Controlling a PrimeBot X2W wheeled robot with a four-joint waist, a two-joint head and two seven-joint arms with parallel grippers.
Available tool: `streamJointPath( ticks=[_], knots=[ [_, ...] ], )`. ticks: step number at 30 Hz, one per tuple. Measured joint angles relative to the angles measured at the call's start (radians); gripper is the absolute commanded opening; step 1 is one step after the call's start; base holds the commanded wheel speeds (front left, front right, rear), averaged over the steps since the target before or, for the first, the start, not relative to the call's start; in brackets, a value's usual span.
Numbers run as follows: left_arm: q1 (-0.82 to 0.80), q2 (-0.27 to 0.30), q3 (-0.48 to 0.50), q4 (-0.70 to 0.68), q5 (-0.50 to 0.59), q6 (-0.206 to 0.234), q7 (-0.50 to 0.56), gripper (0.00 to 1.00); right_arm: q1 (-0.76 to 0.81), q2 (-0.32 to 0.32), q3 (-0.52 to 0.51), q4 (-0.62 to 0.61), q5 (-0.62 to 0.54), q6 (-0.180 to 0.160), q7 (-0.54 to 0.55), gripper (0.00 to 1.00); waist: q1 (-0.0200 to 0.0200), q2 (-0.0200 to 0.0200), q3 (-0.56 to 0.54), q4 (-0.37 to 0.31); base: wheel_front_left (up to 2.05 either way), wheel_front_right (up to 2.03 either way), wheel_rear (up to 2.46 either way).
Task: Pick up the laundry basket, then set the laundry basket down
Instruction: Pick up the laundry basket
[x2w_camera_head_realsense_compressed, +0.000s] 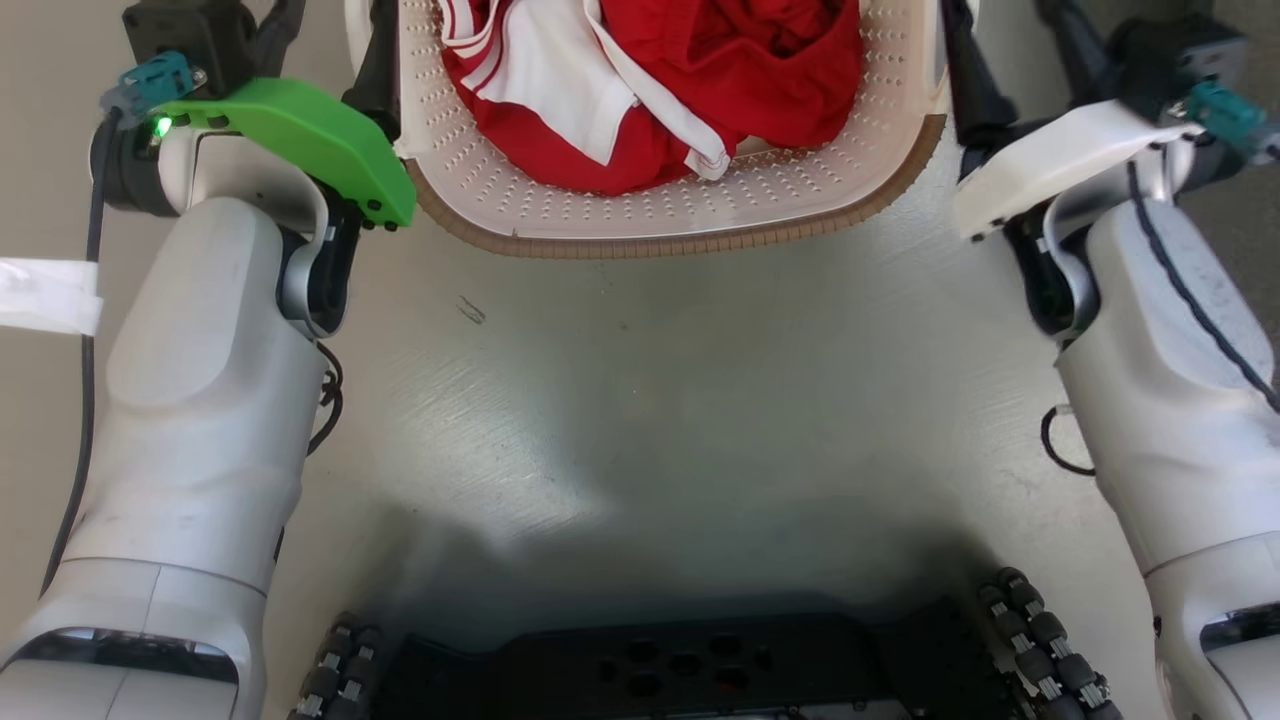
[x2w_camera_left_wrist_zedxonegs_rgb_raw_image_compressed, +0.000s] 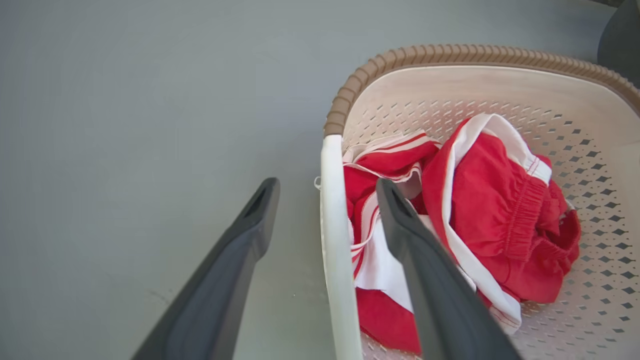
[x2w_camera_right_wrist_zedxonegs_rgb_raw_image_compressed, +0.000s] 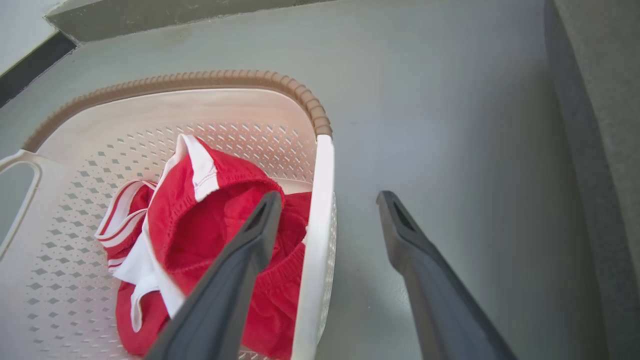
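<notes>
Laundry basket | holds red-and-white clothes | left jaws spread astride handle | right jaws spread likewise

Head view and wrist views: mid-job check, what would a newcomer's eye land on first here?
The red and white clothes heaped in the laundry basket, top of the head view, grab the eye first. Then the left gripper and right gripper, both open, each straddling a white side handle with one finger inside the basket. The bright green cover on the left wrist also stands out.
</notes>
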Motion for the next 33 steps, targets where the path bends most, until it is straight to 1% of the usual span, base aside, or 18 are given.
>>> streamJointPath(
  ticks=[8, 15, 20, 21, 22, 23, 24, 26, 33],
  knots=[
    [-0.034, -0.006, 0.005, 0.107, -0.036, -0.016, 0.024, 1.0, -0.028, 0.011, 0.023, 0.086, 0.0, 0.009, 0.0, 1.0, -0.0001, 0.0, 0.014, -0.012, 0.0, 0.0, 0.0],
    [-0.07, -0.014, 0.009, 0.193, -0.064, -0.025, 0.057, 1.0, -0.08, 0.034, 0.04, 0.129, 0.001, 0.017, 0.0, 1.0, -0.0001, 0.0, 0.025, -0.027, 0.0, 0.0, 0.0],
    [-0.105, -0.015, 0.012, 0.224, -0.072, -0.027, 0.057, 1.0, -0.103, 0.035, 0.045, 0.148, 0.002, 0.018, 0.0, 1.0, -0.0001, 0.0, 0.03, -0.038, 0.0, 0.0, 0.0],
    [-0.11, -0.015, 0.012, 0.231, -0.073, -0.027, 0.063, 0.78, -0.108, 0.035, 0.046, 0.154, 0.002, 0.018, 0.0, 1.0, 0.0, 0.0, 0.031, -0.04, 0.0, 0.0, 0.0],
    [-0.114, -0.016, 0.013, 0.238, -0.079, -0.031, 0.067, 0.29, -0.113, 0.036, 0.046, 0.158, 0.002, 0.018, 0.0, 0.96, -0.0001, 0.0, 0.031, -0.041, 0.0, 0.0, 0.0],
    [-0.118, -0.017, 0.016, 0.249, -0.087, -0.034, 0.069, 0.0, -0.117, 0.036, 0.047, 0.17, 0.005, 0.019, 0.0, 0.0, -0.0001, 0.0, 0.032, -0.043, 0.0, 0.0, 0.0],
    [-0.121, -0.017, 0.013, 0.258, -0.089, -0.034, 0.08, 0.0, -0.119, 0.036, 0.048, 0.177, 0.006, 0.021, 0.0, 0.0, -0.0001, 0.0, 0.032, -0.045, 0.0, 0.0, 0.0],
    [-0.124, -0.03, 0.009, 0.259, -0.089, -0.043, 0.064, 0.0, -0.121, 0.05, 0.058, 0.177, 0.008, 0.035, -0.001, 0.0, -0.0001, 0.0, 0.031, -0.046, 0.0, 0.0, 0.0],
    [-0.123, -0.034, 0.0, 0.324, -0.089, -0.043, 0.049, 0.0, -0.121, 0.066, 0.058, 0.223, 0.012, 0.035, -0.001, 0.0, 0.0, 0.0, -0.001, -0.046, 0.0, 0.0, 0.0]
  ],
)
